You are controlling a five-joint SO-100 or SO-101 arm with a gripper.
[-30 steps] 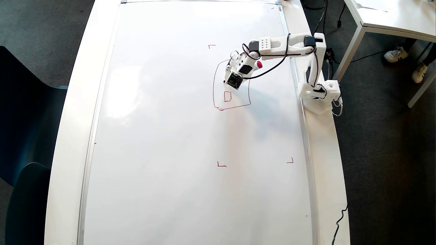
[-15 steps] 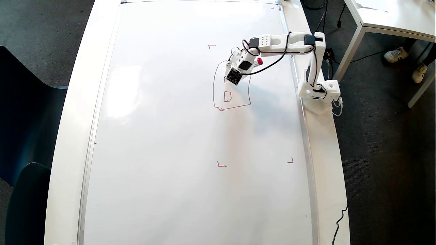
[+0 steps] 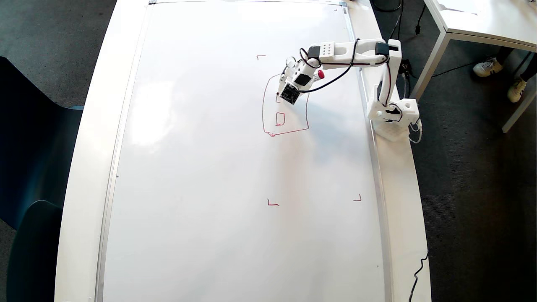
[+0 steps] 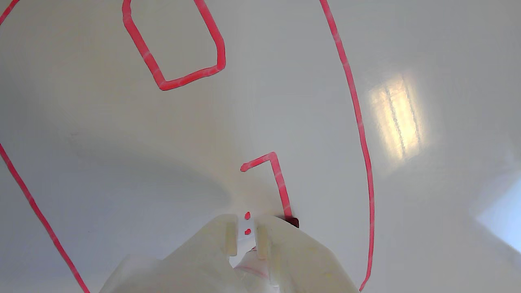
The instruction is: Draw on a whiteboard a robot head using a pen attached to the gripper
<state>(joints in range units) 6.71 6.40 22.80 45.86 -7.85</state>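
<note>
Overhead: pincer (image 3: 280, 93) hides robot head (image 3: 285, 121) top. Wrist: pincer (image 4: 246, 228) narrow; half-drawn square (image 4: 272, 171) visible.

The whiteboard (image 3: 201, 167) lies flat and bare in the overhead view — nothing stands on it but the arm reaching in from its base (image 3: 393, 115) on the bench's right edge. A second table (image 3: 474, 21) stands beyond, top right, well apart.

A long white table (image 3: 82, 167) fills the overhead view on dark grey carpet (image 3: 474, 188); a smaller white table (image 3: 482, 21), white sneakers (image 3: 486, 67) and blue chairs (image 3: 29, 167) flank it.
</note>
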